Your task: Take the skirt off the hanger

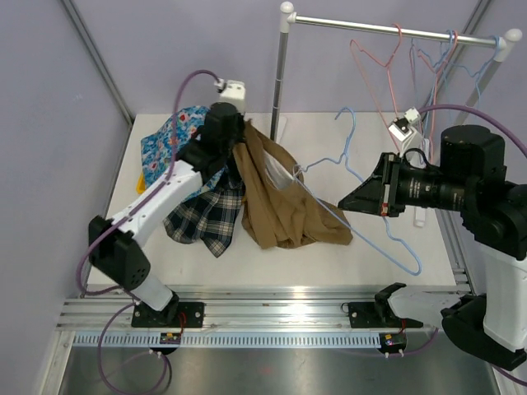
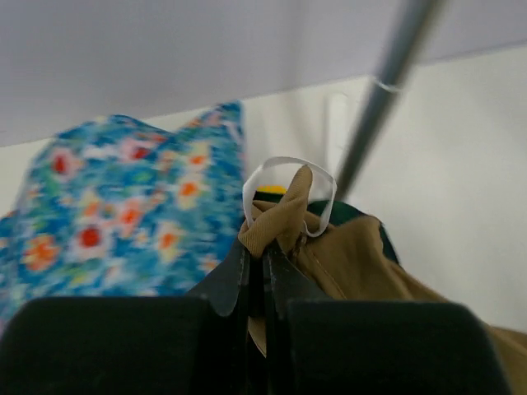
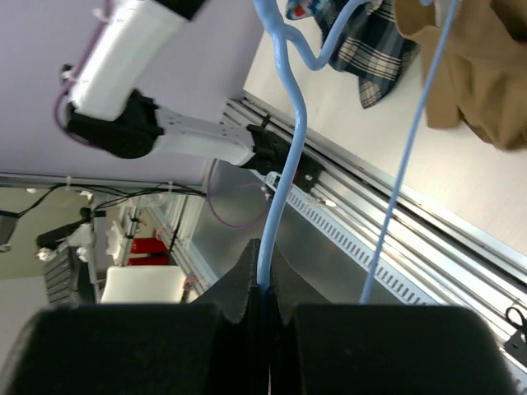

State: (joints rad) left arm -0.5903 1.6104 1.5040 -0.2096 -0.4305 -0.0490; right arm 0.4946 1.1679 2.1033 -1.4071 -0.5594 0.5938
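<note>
Fingers (image 2: 226,288) of the left end effector (image 2: 256,265) were pressed together, pinching a bunched tip of the large plain tan pleated cloth skirt (image 2: 354,263) just beside a white ribbon loop (image 2: 288,164). The skirt hung from that grip over the middle of the white bench (image 1: 329,255), and its lower folds lay heaped on the surface. A blue floral cloth (image 1: 169,140) lay at far left. A dark green tartan garment (image 1: 206,218) lay touching the skirt's left side.

The right end effector (image 3: 262,255) was also shut, clamped on the thin light-blue wire hanger (image 3: 286,164) close to its wavy neck. The hanger was held off the bench to the right of the skirt. Its left end reached the skirt's folds, but it could not be told whether it sat inside the cloth. Its right corner pointed to the near right.

At far right stood a metal rail (image 1: 370,27) carrying pink and blue wire hangers (image 1: 436,58).
</note>
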